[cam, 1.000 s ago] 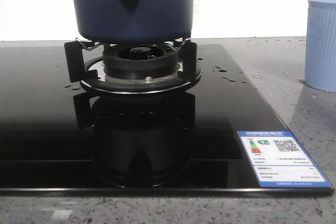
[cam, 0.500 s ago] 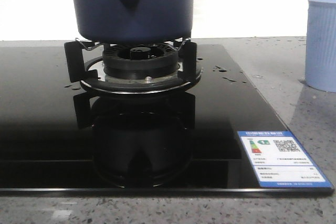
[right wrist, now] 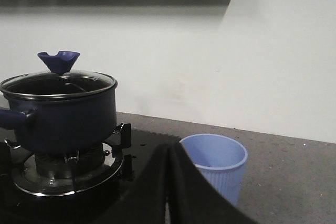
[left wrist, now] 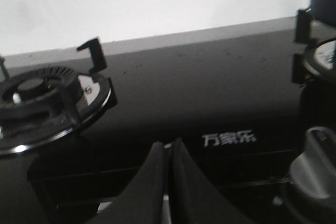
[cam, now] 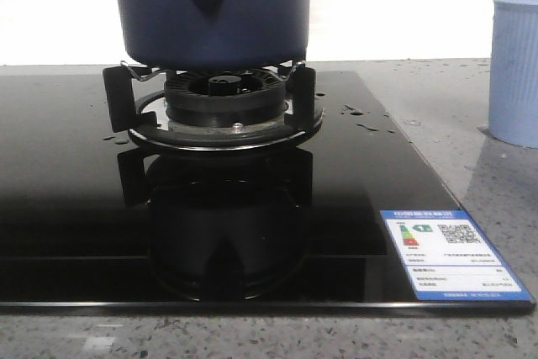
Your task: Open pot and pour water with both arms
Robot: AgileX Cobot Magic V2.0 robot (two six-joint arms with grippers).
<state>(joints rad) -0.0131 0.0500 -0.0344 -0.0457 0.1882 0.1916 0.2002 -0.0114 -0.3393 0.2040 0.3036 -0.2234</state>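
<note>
The dark navy-blue pot (cam: 210,10) stands on the burner grate (cam: 214,102) of the black glass hob, its handle mount with one hole facing the front camera. In the right wrist view the pot (right wrist: 58,111) carries a glass lid (right wrist: 58,83) with a blue knob (right wrist: 59,60). The pale blue ribbed cup (cam: 513,69) stands on the grey counter right of the hob; it also shows in the right wrist view (right wrist: 215,163). My right gripper (right wrist: 169,148) is shut and empty, apart from pot and cup. My left gripper (left wrist: 168,144) is shut and empty over the hob's middle. Neither gripper shows in the front view.
A second, bare burner (left wrist: 37,95) sits on the hob's other side. A control knob (left wrist: 315,163) is on the hob front. An energy label (cam: 450,254) is stuck on the hob's front right corner. A white wall runs behind the counter.
</note>
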